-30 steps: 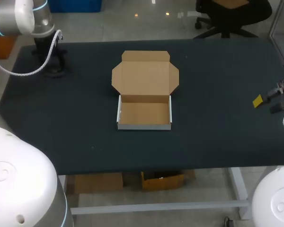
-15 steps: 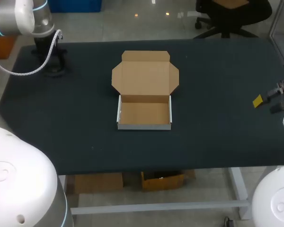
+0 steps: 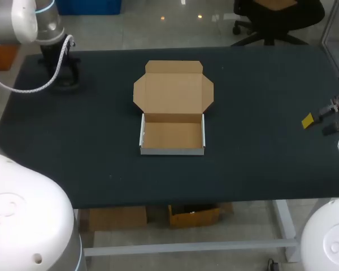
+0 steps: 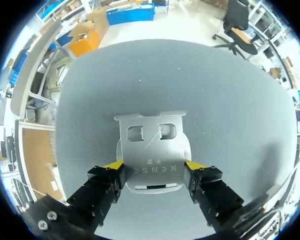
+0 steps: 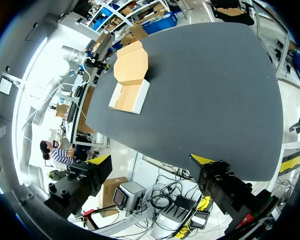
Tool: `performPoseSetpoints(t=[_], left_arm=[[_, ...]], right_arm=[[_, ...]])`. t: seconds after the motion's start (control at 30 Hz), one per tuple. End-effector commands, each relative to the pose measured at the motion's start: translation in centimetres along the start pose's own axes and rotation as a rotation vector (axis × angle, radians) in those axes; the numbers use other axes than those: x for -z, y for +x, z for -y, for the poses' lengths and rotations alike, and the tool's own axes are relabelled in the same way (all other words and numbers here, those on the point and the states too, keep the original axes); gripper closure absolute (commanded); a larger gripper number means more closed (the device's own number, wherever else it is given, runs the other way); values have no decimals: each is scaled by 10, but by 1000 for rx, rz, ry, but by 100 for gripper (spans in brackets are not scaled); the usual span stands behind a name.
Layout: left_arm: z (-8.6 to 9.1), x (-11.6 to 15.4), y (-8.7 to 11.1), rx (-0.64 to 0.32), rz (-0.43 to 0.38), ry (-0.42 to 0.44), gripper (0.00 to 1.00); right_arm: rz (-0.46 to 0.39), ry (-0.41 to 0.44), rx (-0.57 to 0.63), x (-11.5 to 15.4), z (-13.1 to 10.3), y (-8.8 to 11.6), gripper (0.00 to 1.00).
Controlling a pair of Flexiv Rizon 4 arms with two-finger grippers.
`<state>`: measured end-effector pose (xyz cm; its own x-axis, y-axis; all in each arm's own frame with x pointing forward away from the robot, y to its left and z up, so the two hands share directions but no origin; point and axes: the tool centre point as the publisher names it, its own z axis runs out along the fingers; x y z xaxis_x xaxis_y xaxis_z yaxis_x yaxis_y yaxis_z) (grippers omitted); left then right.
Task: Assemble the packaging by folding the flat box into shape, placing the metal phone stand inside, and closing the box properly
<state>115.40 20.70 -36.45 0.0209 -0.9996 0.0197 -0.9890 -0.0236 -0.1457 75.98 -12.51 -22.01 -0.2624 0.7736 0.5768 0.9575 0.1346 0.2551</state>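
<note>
Gaping box (image 3: 172, 135); stand (image 4: 151, 150) in left gripper (image 4: 152, 166)

In the head view, the right tool (image 3: 322, 123) is cut off by the edge at 3 o'clock, and only one yellow tip shows. The left arm (image 3: 22, 25) is cut off at 10 o'clock, but the left tool (image 4: 152, 166) is in that view.

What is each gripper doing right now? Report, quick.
Left gripper: shut on the metal phone stand, one finger on each side.
Right gripper: open, holding nothing.
</note>
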Motion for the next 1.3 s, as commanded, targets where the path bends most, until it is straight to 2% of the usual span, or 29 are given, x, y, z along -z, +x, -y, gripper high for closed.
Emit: performPoseSetpoints(t=[0.03,0.17,0.27,0.37,0.47,0.7,1.2,1.3], left_arm=[[-19,17,4,-14,4,54,100],[-26,26,11,-50,4,55,100],[-31,31,15,-78,3,60,100],[-35,34,18,-89,7,63,100],[-39,36,20,-98,8,65,100],[-48,40,23,-143,5,47,100],[-48,40,23,-143,5,47,100],[-48,41,24,-139,5,51,100]], right_arm=[[-6,2,92,2,-2,1,0],[1,-2,231,2,-6,3,0],[38,1,311,3,-7,4,0],[28,-11,375,7,-5,4,0],[9,15,446,10,0,4,0],[9,15,446,10,0,4,0],[9,15,446,10,0,4,0],[23,-9,570,2,-7,13,0]])
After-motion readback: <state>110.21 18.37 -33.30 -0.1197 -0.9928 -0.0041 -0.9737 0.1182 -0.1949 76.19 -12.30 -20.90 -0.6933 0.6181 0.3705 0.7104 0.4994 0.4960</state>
